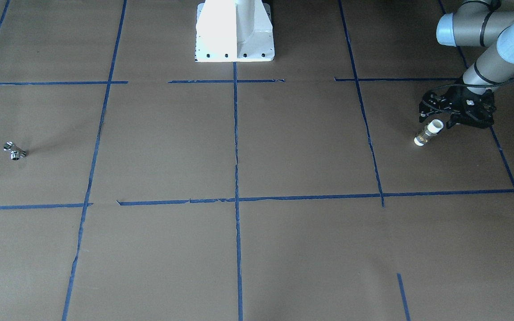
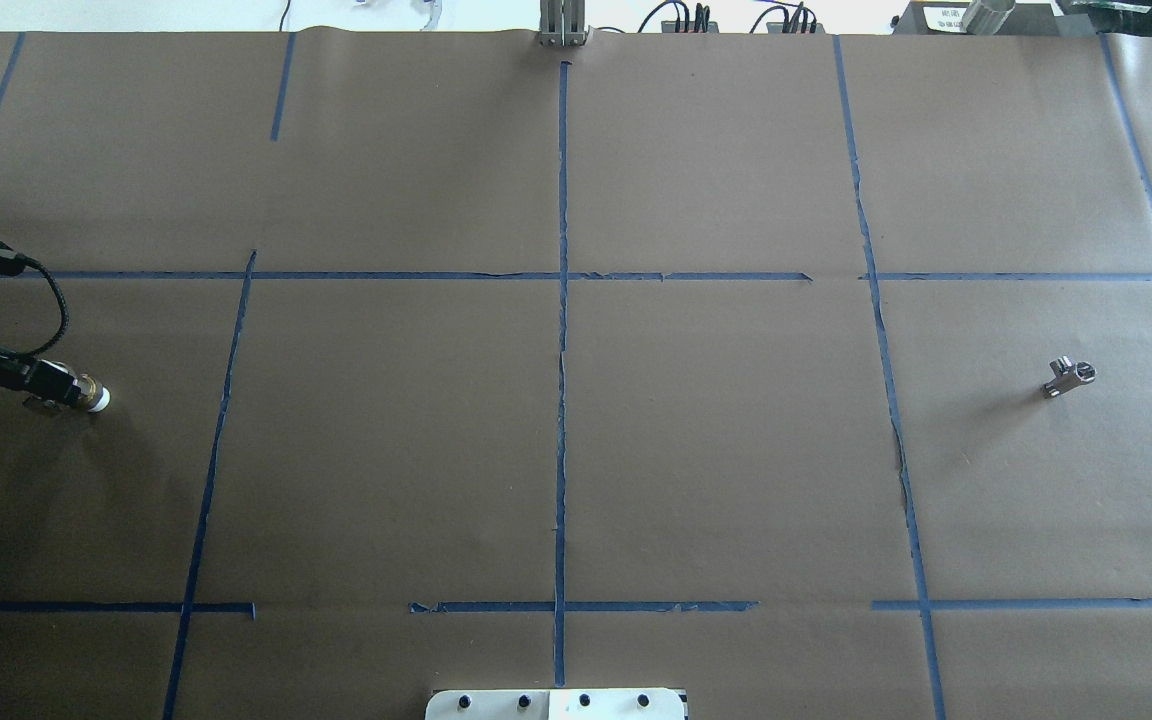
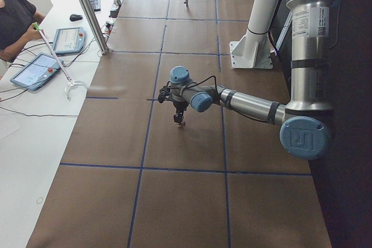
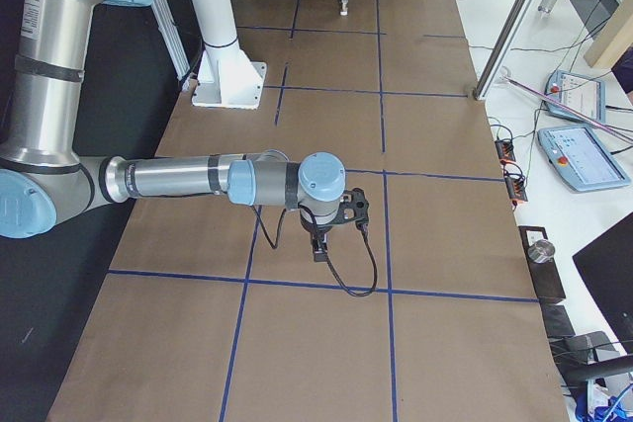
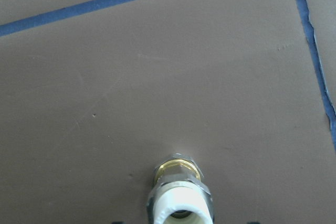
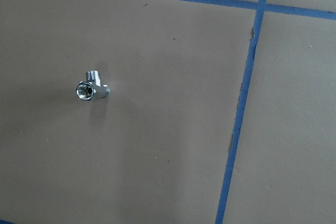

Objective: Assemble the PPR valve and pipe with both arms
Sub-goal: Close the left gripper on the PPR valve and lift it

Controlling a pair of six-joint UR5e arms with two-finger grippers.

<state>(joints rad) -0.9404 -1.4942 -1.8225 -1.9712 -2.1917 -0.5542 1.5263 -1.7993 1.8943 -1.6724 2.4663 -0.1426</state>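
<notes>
1. The left gripper [image 1: 437,121] hangs over the pipe [image 1: 428,133], which stands upright at the far left of the table [image 2: 716,450]. Only slivers of its jaws show at the wrist view's bottom edge. They seem to stand apart on either side of the pipe's top without touching it, so the gripper is probably open. If it closes off-centre, one jaw would touch first and could tip the pipe over.
2. A grip on the smooth white top alone looks shallow. The brass nut [image 5: 178,165] below could make the pipe slip or swing when lifted.
3. The right gripper [image 4: 318,247] hovers over the right side, and its state cannot be told. The valve [image 6: 92,88] sits left of centre in its wrist view, so a straight descent would likely miss or clip it.
4. The valve is small and shiny and lies on its side, so a glancing touch may make it skid.
5. The parts lie well apart. Any tilt in either grip risks a jam when they meet.
</notes>
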